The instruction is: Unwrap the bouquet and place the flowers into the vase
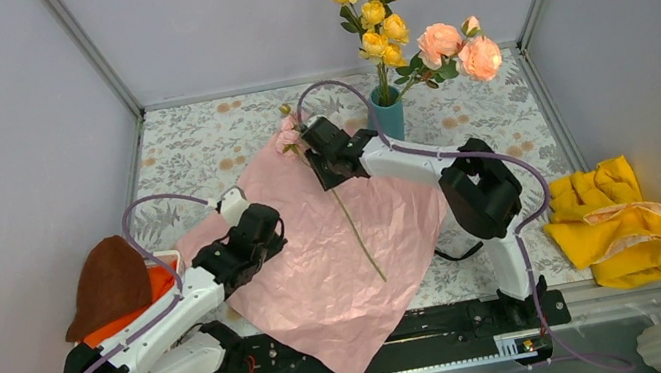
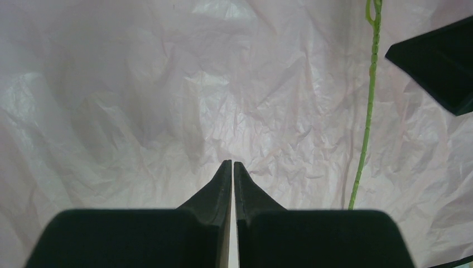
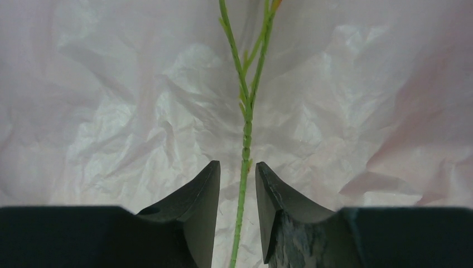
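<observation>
Wrapping paper [image 1: 320, 269] lies spread open, pink side up, on the surface [image 1: 197, 138]. Right end effector [image 3: 238, 173] is open, its fingers straddling a single green stem [image 3: 245, 139] that lies on the paper. Left end effector [image 2: 232, 164] is closed over the paper's left part. Vase [image 1: 388, 119] stands behind the paper, holding yellow and peach flowers [image 1: 378, 11].

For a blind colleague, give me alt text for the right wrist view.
The right gripper stands with jaws apart on either side of a thin green stem, not clamping it. The stem lies on crinkled pale pink paper and forks toward the top.
</observation>
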You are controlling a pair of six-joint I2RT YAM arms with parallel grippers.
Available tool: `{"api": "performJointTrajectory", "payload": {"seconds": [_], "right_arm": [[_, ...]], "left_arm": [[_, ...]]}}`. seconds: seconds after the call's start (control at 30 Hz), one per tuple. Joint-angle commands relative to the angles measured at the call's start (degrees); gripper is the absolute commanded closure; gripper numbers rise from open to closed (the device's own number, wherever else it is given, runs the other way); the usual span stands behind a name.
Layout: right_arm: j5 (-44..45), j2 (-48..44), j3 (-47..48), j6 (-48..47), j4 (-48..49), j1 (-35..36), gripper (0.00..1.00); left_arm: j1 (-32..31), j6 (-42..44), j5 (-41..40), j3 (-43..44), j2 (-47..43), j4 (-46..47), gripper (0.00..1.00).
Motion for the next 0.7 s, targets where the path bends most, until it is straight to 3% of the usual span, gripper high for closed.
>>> {"api": "performJointTrajectory", "payload": {"seconds": [0.0,0.23,0.5,0.67], "right_arm": [[-0.79,-3.84,-4.37,1.5,0.07,0.54,0.63],[0.1,-3.51,-9.1,2.47,1.37,1.04,0.65],[1.72,-3.61,-8.52,2.0,1.28,1.08,1.0],[-0.54,-9.8,-12.09,1.45,6.09,1.43,1.0]], "left_arm": [[0.47,-0.4,-0.95,-0.74,-0.68,0.88,0.91],[0.47,-0.53,-0.03,-0.58,0.39,1.5,0.91],[0.57,0.04,2.0,0.64,1.1,2.64,0.89],[0.75,2.93,7.49,1.65,2.43,9.05,0.82]]}}
